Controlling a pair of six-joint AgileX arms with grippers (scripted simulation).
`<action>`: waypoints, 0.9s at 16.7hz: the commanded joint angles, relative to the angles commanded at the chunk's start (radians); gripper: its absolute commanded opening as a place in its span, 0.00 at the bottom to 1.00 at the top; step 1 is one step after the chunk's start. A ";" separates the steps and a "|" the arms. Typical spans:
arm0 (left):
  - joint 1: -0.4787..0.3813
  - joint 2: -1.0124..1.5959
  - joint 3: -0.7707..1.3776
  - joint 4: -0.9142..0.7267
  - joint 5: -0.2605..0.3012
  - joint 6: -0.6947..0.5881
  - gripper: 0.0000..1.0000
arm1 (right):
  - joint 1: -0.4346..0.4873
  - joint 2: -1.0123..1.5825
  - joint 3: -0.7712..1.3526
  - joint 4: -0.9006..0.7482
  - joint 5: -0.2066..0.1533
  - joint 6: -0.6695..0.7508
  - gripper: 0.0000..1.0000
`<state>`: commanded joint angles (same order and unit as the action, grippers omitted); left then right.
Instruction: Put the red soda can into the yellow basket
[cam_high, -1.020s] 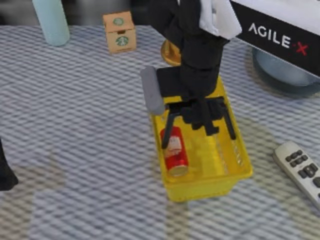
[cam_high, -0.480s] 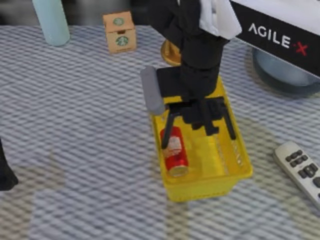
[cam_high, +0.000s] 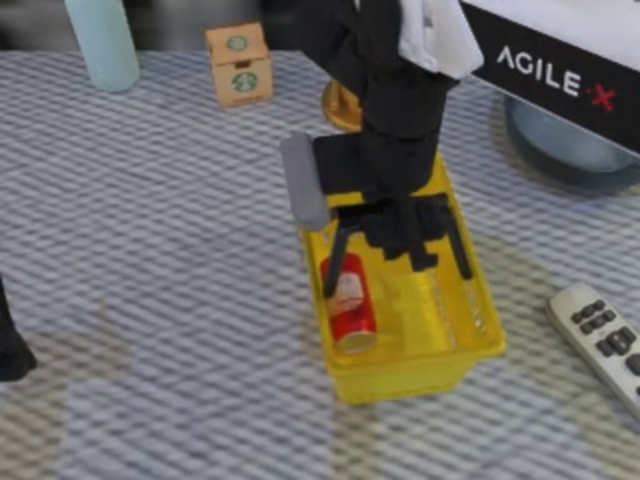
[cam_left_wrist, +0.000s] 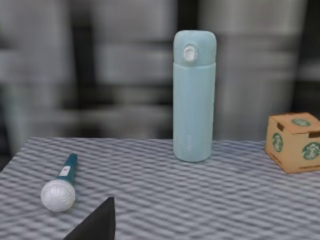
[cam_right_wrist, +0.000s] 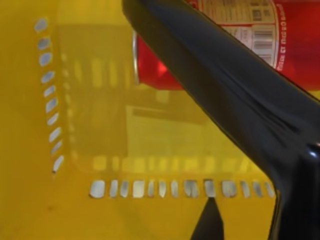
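Note:
The red soda can (cam_high: 349, 302) lies on its side inside the yellow basket (cam_high: 480, 318), against the wall on the table's left side, silver end toward the near wall. My right gripper (cam_high: 411, 250) hovers over the basket's far half, closed on its black handle. In the right wrist view, the can (cam_right_wrist: 295, 35) lies on the yellow basket floor (cam_right_wrist: 90, 115), partly behind a black basket handle (cam_right_wrist: 235, 95), and one dark fingertip (cam_right_wrist: 208, 222) shows. My left gripper (cam_high: 10, 350) is parked at the table's left edge, open.
A grey bar (cam_high: 303, 182) on my right wrist shows by the basket's far left corner. A tan printed box (cam_high: 239, 63), a pale blue bottle (cam_high: 102, 40) and a gold object (cam_high: 342, 105) stand at the back. A remote (cam_high: 600, 340) lies right. A white-headed microphone (cam_left_wrist: 61, 189) shows in the left wrist view.

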<state>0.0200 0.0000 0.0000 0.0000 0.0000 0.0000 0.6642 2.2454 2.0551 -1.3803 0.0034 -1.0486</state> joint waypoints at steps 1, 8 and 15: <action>0.000 0.000 0.000 0.000 0.000 0.000 1.00 | 0.000 0.000 0.000 0.000 0.000 0.000 0.00; 0.000 0.000 0.000 0.000 0.000 0.000 1.00 | 0.000 0.000 0.000 0.000 0.000 0.000 0.00; 0.000 0.000 0.000 0.000 0.000 0.000 1.00 | -0.012 -0.008 0.064 -0.074 0.000 -0.016 0.00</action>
<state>0.0200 0.0000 0.0000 0.0000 0.0000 0.0000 0.6527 2.2372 2.1195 -1.4539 0.0032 -1.0643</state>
